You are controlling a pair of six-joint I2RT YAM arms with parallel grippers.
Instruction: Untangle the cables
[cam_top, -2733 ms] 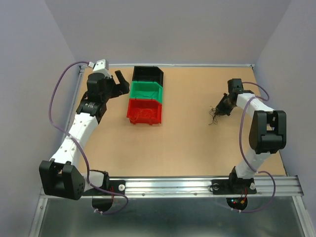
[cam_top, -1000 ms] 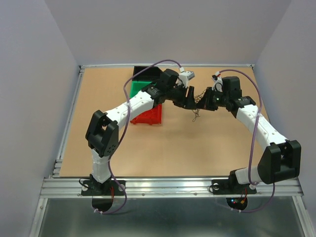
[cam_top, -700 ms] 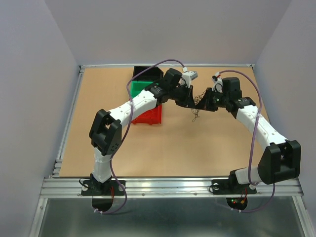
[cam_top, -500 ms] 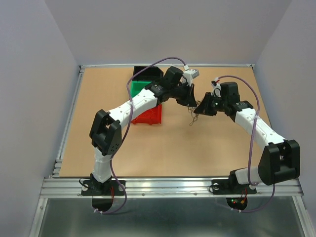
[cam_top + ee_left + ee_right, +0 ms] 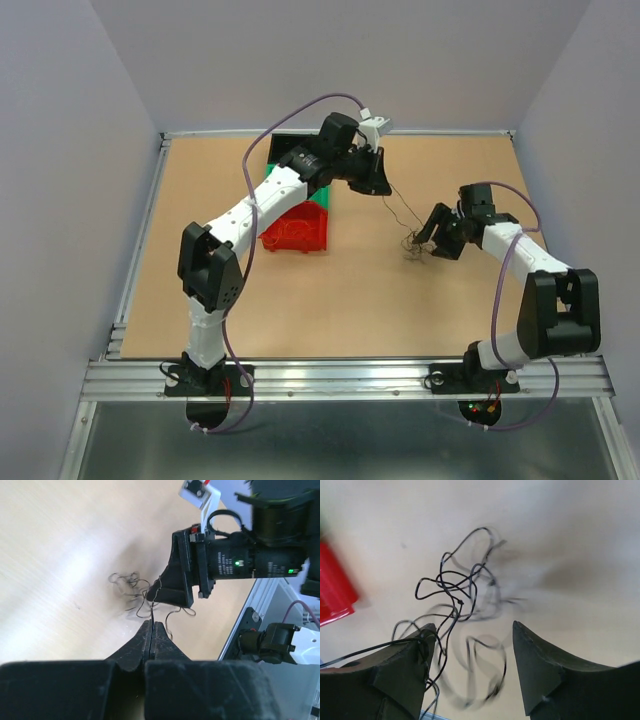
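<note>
The cables point(image 5: 412, 243) are a small wispy clump of thin black curly wires hanging just above the table right of centre. My left gripper point(image 5: 382, 188) is raised beside the bins and shut on black wire, with two strands running down to the clump. In the left wrist view the jaws point(image 5: 151, 625) pinch that black wire, with the clump point(image 5: 134, 589) beyond. My right gripper point(image 5: 432, 238) sits just right of the clump, open. The right wrist view shows the cables point(image 5: 460, 595) ahead of the gripper point(image 5: 471, 626), some loops draped over its left finger point(image 5: 405, 665).
Three small bins stand in a row left of centre: black point(image 5: 290, 148) at the back, green point(image 5: 318, 196) mostly under the left arm, red point(image 5: 295, 228) nearest. The red bin point(image 5: 335, 590) shows at the left edge of the right wrist view. Grey walls enclose the table.
My left gripper has moved right past the bins and shut on the wire. My right gripper has opened and let the clump go, low over the table.
</note>
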